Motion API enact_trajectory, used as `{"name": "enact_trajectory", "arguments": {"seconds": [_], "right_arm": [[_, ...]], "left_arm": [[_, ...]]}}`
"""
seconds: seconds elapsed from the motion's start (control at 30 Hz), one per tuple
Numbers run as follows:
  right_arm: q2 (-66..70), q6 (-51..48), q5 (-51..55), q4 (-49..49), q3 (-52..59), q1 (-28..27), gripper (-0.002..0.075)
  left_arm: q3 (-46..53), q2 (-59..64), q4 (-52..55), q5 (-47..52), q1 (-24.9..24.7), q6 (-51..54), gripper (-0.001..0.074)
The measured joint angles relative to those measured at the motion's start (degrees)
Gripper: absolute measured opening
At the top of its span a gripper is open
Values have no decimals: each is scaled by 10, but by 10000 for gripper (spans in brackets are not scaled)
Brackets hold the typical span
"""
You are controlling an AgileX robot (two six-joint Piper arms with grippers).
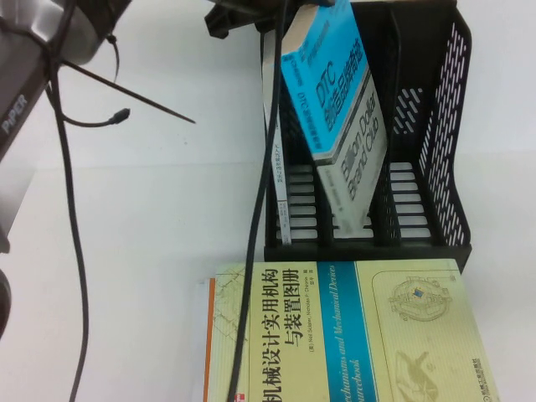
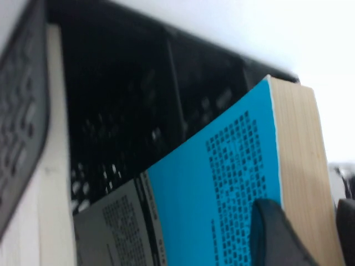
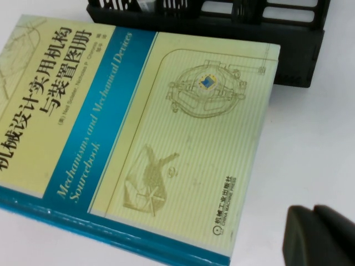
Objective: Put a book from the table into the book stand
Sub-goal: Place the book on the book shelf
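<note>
The book [image 1: 339, 109], bright blue above and grey below, leans tilted in the middle compartment of the black book stand [image 1: 452, 126]. Its lower end is down at the slotted base and its top leans left. My left gripper [image 1: 276, 12] is at the top edge of the high view, shut on the book's upper end. In the left wrist view its fingers [image 2: 272, 233] clamp the blue cover and page edge [image 2: 297, 166], in front of the stand [image 2: 138, 83]. My right gripper [image 3: 319, 238] is shut and empty, above the white table [image 3: 310, 144].
A thin white-spined book [image 1: 278, 167] stands in the stand's left compartment. A large pale yellow book with a teal stripe [image 1: 352, 335] lies flat on the table [image 1: 151, 218] just in front of the stand. Black cables [image 1: 71, 234] hang on the left.
</note>
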Motion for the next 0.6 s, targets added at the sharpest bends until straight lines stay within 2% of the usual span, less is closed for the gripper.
{"name": "enact_trajectory", "arguments": {"seconds": [0.23,0.4,0.6], "right_arm": [[0,0,0,-1,0,0,-3],[0,0,-3,-10,0,0,-3],[0,0,-12,-21,0,0,-3]], "left_arm": [[-1,4,91,-42,-5,-91,189],[-1,14,97,-65,-6,-119,189],[-1,29,181,-97,-34,-187,189]]}}
